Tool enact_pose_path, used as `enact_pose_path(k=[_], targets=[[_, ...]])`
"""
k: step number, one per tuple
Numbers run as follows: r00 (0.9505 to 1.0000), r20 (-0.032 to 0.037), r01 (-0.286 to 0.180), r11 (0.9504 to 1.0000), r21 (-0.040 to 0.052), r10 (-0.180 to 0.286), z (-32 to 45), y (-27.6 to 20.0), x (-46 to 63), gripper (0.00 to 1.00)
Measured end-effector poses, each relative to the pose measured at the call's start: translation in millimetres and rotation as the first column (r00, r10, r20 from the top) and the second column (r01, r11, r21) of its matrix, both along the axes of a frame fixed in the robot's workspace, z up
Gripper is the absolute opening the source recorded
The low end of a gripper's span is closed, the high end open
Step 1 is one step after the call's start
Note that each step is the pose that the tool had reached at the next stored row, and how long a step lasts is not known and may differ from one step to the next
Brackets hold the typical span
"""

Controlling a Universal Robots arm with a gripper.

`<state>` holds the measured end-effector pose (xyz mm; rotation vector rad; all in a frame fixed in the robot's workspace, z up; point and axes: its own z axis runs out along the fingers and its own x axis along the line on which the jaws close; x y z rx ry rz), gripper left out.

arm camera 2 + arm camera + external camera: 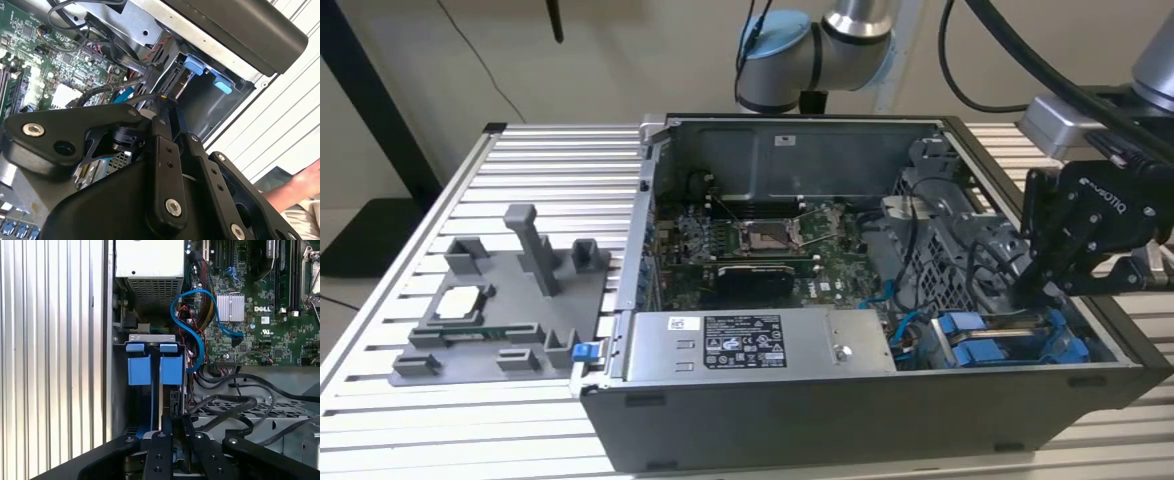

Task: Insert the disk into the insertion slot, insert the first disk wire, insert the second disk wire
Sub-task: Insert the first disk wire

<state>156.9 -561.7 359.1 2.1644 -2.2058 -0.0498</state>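
- Ribbed aluminium worktop (400, 420) carries an open computer case (854, 420). A grey fixture tray (507, 300) lies right beside it, toward the exterior view's left.
- Position: the pincer (1034, 290) is lowered into the case corner at the exterior view's right, directly over the insertion slot (987, 350). It is closed.
- Step one: in the first wrist view, the disk (163, 400) appears as a pale edge under a blue carrier tab. It stands upright inside the slot, just beyond the pincer. Judgement: insertion is well advanced or complete.
- Steps two and three: a blue cable (200, 352) loops loose over the motherboard (270, 330) beside the slot. Judgement: both wire steps remain open.
- View differences: the exterior view supplies the overall layout and the labelled grey power-supply box (761, 345). The first wrist view looks straight along the slot rails. The second wrist view adds a person's hand (302, 182) beyond the worktop edge.
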Motion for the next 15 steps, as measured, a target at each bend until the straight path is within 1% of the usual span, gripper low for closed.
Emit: enact_pose_path(k=[15], targets=[[1.0, 0.0001, 0.0, 1.0, -0.0008, 0.0, -5.6, -0.8, 0.1, 0.0]])
